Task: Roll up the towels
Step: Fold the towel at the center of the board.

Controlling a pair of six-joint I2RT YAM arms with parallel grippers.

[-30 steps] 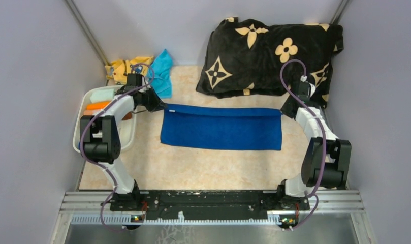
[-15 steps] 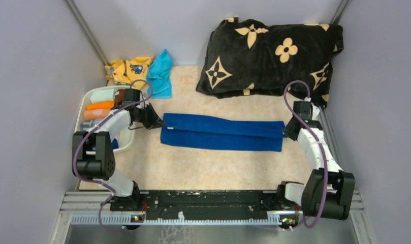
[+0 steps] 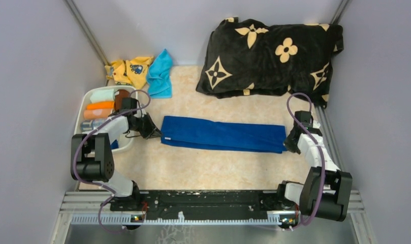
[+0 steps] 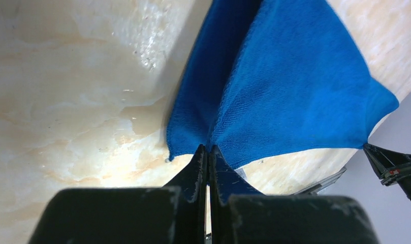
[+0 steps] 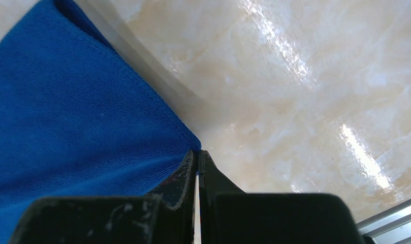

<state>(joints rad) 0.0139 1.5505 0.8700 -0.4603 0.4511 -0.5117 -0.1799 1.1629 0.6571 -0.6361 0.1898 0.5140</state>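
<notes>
Fold: the dark blue towel (image 3: 223,134) was a broad sheet a second ago and is now a narrow doubled band, its far edge carried over to the near one.
Left gripper: the left gripper (image 3: 156,134) has pulled back toward its base; its jaws are pressed together on the towel's corner, and the wrist view shows two layers meeting at the fingertips (image 4: 202,161).
Right gripper: the right gripper (image 3: 287,147) has drawn back too, with its jaws squeezed tight on the opposite corner (image 5: 66,101), which casts a shadow and so seems slightly off the table (image 5: 305,101).
Towel's place: it is stretched between the two grippers, one end at each set of tips.
Meaning: the lengthwise fold looks done, so the strip is probably ready to be laid flat and rolled from one end. Neither corner is released yet.
Waiting: the cyan towel (image 3: 160,71) lies bunched well beyond the left gripper, touching the yellow cloth (image 3: 126,68), and is not rolled.
Tub: the white tub (image 3: 84,109) sits just outside the left gripper, holding rolled cloths.
</notes>
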